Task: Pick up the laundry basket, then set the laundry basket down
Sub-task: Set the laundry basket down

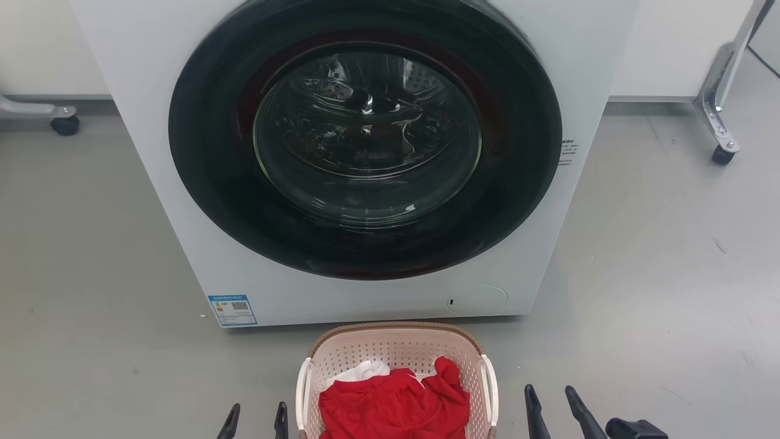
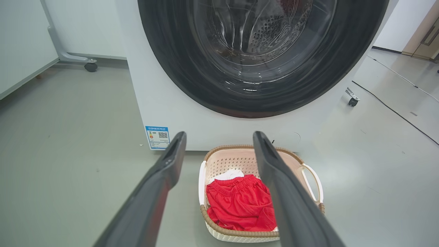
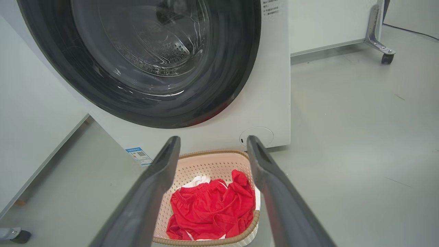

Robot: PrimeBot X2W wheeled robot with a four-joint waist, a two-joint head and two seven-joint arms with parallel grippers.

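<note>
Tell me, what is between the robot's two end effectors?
The basket, with red cloth inside, lies between the left end effector and the right end effector; the head view shows it.

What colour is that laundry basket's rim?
The laundry basket has a brown, woven-look rim, clearest in the left wrist view.

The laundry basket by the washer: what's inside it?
A crumpled red garment fills most of the laundry basket, with some white cloth peeking out beside it. Anything beneath them is covered.
</note>
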